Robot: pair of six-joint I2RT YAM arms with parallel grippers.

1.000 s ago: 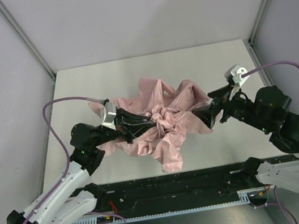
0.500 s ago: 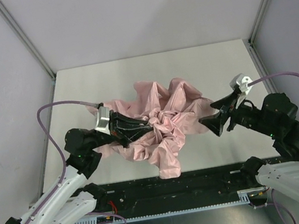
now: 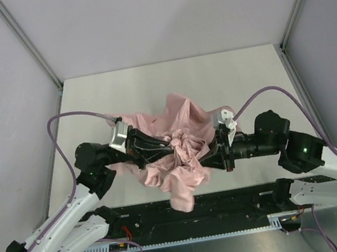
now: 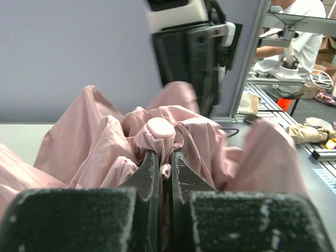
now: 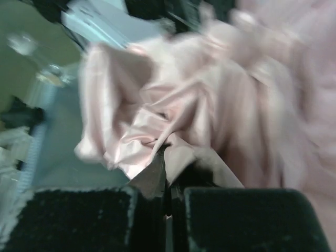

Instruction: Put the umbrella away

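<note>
Judging from the bunch of cloth, the job is somewhere in its middle and well short of finished. The umbrella (image 3: 183, 114) is held up by the left gripper as a loose, crumpled bunch of pale pink fabric above the centre of the table (image 3: 148, 84), towards the near edge, with one flap hanging in the air. The canopy looks collapsed rather than spread, which counts as the part done, but nothing is rolled, wrapped or tied. The folds stick out in all directions, and no shaft, wrist loop or closure strap can be picked out. The left gripper (image 3: 164, 146) reaches in from the left, its fingers nearly together with a pinch of fabric caught between them. Its wrist view shows a small rounded pink knob (image 4: 160, 127) just beyond the fingertips, though whether that is the handle or the tip cap cannot be told. The right gripper (image 3: 205, 158) comes in from the right, low against the near side of the bunch. Its wrist view is blurred, but the fingers appear clamped on a fold of the same cloth. Left to do, by this reading, are gathering the pleats around the shaft, winding them tight, fastening the strap and setting the bundle down neatly.
</note>
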